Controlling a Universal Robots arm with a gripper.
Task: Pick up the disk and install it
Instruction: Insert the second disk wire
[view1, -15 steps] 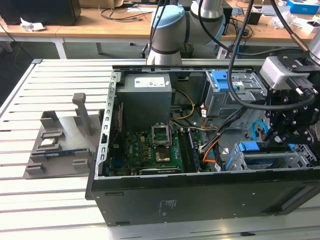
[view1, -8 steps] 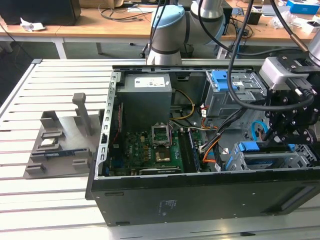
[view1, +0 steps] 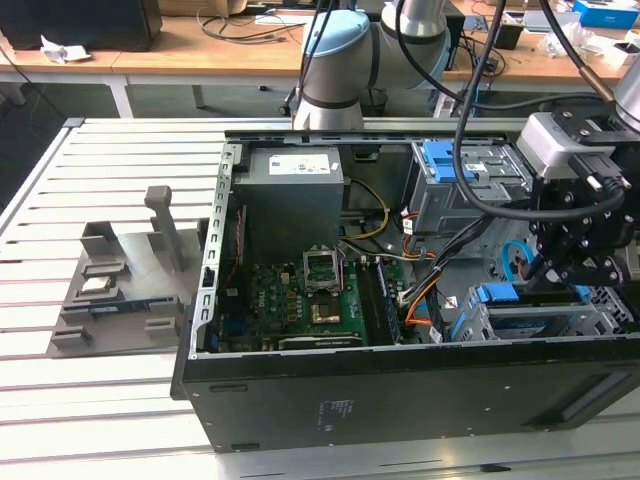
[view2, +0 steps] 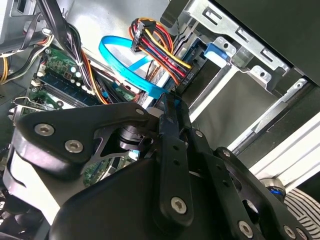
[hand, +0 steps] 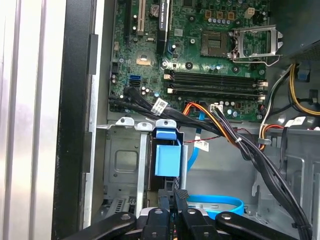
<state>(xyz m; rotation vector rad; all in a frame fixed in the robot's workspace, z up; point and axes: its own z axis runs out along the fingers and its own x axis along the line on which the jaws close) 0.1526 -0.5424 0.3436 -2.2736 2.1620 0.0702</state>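
The gripper (view1: 560, 268) hangs just above the disk (view1: 535, 303), which stands on edge in the drive cage (view1: 600, 318); its fingers look nearly closed, holding nothing.

Slatted metal table (view1: 110, 170); wooden desk (view1: 200, 50) behind, cables.
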